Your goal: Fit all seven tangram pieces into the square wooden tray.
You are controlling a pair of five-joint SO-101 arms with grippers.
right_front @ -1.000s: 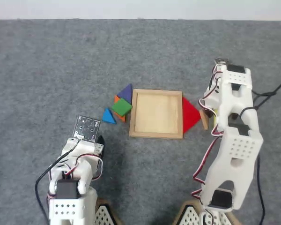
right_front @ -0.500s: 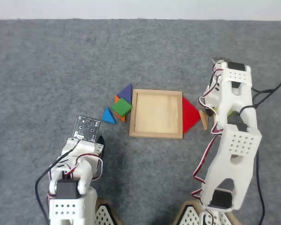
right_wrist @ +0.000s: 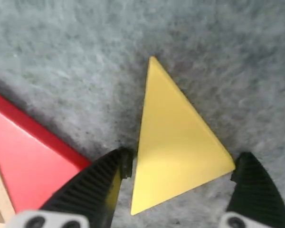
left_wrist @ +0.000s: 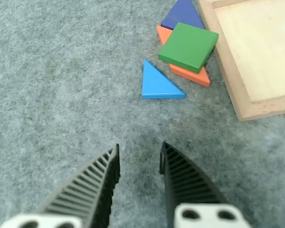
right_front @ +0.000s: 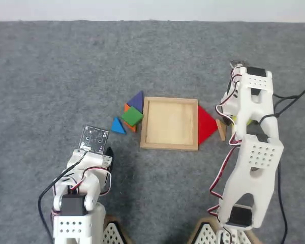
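Grey carpeted surface (right_front: 66, 76) carries the square wooden tray (right_front: 144, 122). A red triangle (right_front: 206, 124) lies against the tray's side nearest the right arm. Just beside it, a yellow triangle (right_wrist: 173, 147) lies flat between the spread fingers of the right hand (right_wrist: 183, 160) — long axis running outward, tip pointing away. The left hand (left_wrist: 140, 150) hangs spread over the surface — a small blue triangle (left_wrist: 156, 83) lies ahead of it.

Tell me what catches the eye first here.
The bare wooden tray sits mid-carpet with every visible piece outside it: a red triangle at its right edge, and a green square lying on an orange piece, with a purple triangle and a blue triangle, at its left. The right gripper stands open around a yellow triangle lying beside the red one.
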